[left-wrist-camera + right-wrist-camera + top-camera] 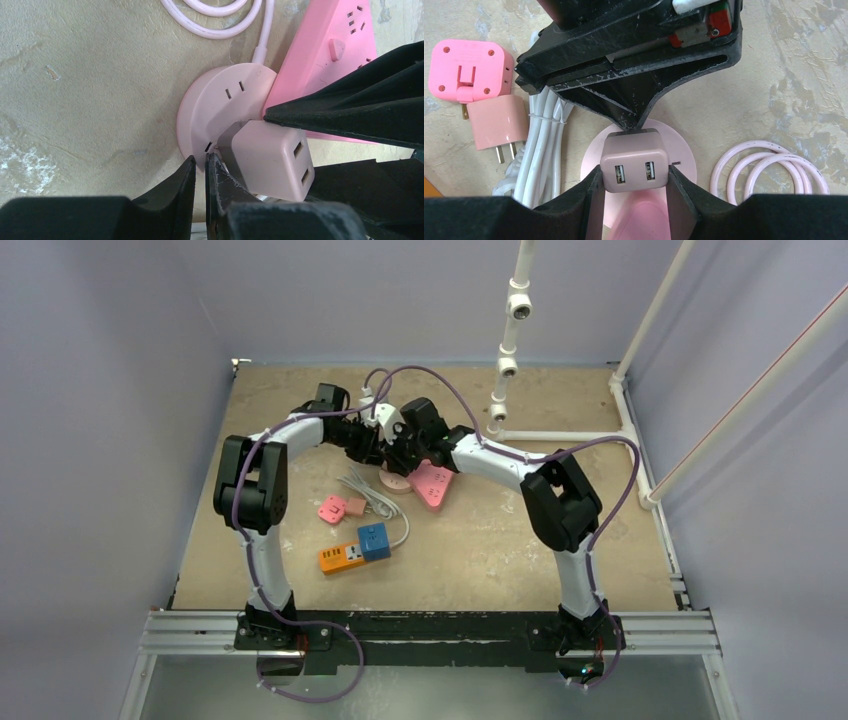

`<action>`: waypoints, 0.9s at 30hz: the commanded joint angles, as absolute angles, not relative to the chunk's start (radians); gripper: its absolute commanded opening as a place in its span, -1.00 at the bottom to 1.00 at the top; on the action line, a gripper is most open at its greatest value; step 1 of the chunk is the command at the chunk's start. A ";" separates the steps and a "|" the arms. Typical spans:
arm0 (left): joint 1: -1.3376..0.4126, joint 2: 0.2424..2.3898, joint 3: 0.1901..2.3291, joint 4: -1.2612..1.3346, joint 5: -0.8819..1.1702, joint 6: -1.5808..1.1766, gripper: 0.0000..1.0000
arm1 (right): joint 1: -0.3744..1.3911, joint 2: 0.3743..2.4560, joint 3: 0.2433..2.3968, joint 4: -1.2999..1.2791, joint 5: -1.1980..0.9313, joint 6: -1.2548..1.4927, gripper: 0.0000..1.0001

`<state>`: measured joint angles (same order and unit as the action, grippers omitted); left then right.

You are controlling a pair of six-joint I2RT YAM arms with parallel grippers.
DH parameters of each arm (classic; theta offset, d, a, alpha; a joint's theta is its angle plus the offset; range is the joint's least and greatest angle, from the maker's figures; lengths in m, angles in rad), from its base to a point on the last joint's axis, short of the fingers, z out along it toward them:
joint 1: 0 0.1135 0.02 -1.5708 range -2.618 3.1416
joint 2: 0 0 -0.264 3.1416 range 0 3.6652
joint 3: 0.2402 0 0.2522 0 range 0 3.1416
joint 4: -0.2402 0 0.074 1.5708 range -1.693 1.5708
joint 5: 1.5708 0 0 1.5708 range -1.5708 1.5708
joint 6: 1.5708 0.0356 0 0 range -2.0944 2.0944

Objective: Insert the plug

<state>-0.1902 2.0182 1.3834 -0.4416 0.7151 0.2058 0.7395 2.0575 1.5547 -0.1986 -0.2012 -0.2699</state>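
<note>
While the right gripper [634, 176] grasps the plug [634, 162], a pale pink cube with two USB ports on its outer face, by its two sides, the plug is tilted above the round pink socket [220, 100]. Its prongs are not in the slots. The left gripper [200, 162] has its fingers pinched almost together on nothing, their tips at the socket's edge beside the plug. A pink power strip [330, 50] touches the socket's far side; the mark on its button is too blurred to read. A coiled pink cable [769, 165] lies nearby.
</note>
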 commanded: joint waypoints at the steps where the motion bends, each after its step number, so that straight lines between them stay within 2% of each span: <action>1: -0.195 2.011 1.366 -0.424 0.716 0.238 -0.79 | 0.740 2.031 1.530 -0.228 -0.184 -0.257 -1.00; 27: -0.202 1.997 1.348 -0.412 0.716 0.239 -0.82 | 0.717 2.008 1.544 -0.244 -0.160 -0.261 -1.00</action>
